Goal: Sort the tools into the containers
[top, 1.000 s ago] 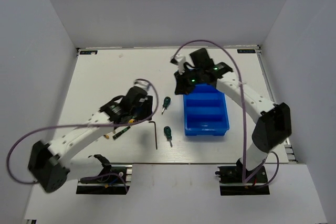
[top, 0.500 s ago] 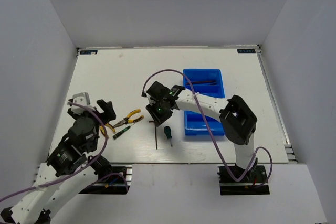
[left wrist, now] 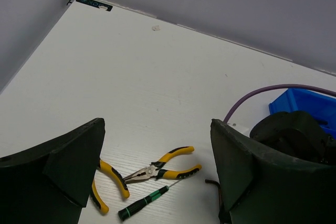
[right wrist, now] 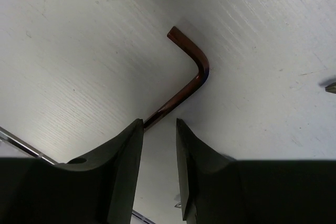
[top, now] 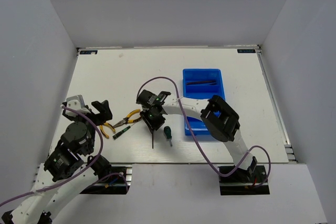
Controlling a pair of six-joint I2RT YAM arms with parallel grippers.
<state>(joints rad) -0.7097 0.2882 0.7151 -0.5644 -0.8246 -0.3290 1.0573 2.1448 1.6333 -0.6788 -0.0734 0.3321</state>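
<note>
One brown, right-angled hex key [right wrist: 201, 68] lies on the white, wood-grained surface [top: 105, 77], left of the blue plastic tray [top: 202, 71]. Its long arm runs into the slim gap between the right fingers [right wrist: 123, 156], and its end is lost behind one tip. The gap is wider than the key, and I cannot tell whether either finger touches it.

The left fingers [left wrist: 68, 166], matte black wedges, are spread wide and empty, further left of the tray. One hides part of another yellow grip beside the yellow-handled pliers [left wrist: 157, 169] and the slim green tool [left wrist: 144, 203]. A stubby green screwdriver [top: 168, 133] lies just left of the tray's near end. Thin dark keys [top: 202, 83] rest in the tray's far compartment.
</note>
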